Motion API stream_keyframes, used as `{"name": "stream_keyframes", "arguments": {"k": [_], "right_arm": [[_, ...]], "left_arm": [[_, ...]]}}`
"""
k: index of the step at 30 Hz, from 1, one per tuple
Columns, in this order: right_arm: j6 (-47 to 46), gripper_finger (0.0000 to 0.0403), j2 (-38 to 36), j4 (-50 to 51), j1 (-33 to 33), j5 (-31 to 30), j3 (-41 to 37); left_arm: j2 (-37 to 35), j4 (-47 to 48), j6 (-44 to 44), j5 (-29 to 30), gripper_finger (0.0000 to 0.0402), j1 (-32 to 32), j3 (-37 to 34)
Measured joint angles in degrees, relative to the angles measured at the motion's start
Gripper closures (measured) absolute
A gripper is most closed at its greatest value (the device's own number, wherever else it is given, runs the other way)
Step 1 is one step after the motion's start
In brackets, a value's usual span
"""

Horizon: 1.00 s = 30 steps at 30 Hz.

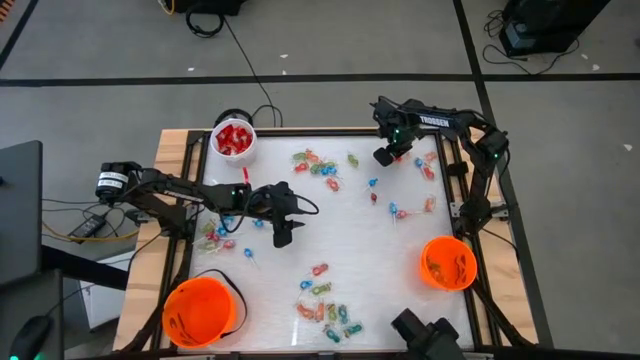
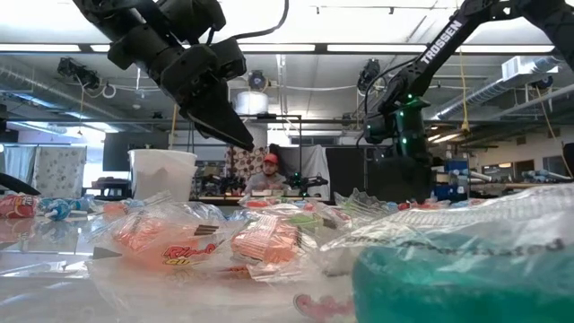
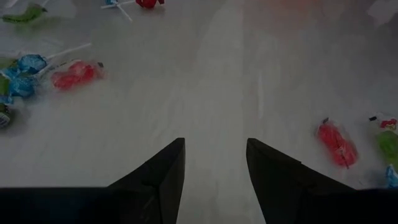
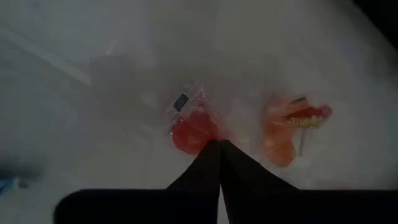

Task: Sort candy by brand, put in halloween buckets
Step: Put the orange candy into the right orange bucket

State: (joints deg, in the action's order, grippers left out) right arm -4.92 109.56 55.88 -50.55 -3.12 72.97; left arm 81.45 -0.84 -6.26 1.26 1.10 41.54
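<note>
Two claws: left (image 1: 283, 240) parted mid-table, right (image 1: 383, 157) pinched far-side.

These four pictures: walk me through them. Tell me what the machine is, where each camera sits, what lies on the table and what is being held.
Two dark robot arms work at a white table. One camera looks straight down, one sits at table height, and one rides on each wrist.

Small wrapped candy is scattered about. Two bright orange round plastic buckets stand near the front corners, and a smaller white round cup with red packets stands at the back.

The left claw hangs open and empty over the table's middle. The right claw, at the back, is shut, its tips at a red clear-wrapped sweet; whether it grips it, I cannot tell.
</note>
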Motion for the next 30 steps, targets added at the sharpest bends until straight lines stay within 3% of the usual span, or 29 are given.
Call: {"name": "stream_keyframes", "arguments": {"k": [7,16,23,30], "right_arm": [[1.0,0.0396,-1.3,5.3,3.3,1.9,-0.1],[-1.5,0.0399,-12.3,15.1,13.6,3.2,0.0],[-9.3,0.0400,-23.3,24.2,25.2,3.4,0.0],[-23.6,0.0401,-32.6,31.5,38.1,4.8,-0.6]], "left_arm": [[0.0,0.5,-0.2,0.0,0.0225,0.0,0.0],[0.0,1.4,-2.0,0.0,0.0225,0.0,0.0],[0.0,2.7,-4.5,3.0,0.0225,-1.9,0.0],[0.0,2.5,-4.7,3.3,0.0225,-2.9,0.0]]}}
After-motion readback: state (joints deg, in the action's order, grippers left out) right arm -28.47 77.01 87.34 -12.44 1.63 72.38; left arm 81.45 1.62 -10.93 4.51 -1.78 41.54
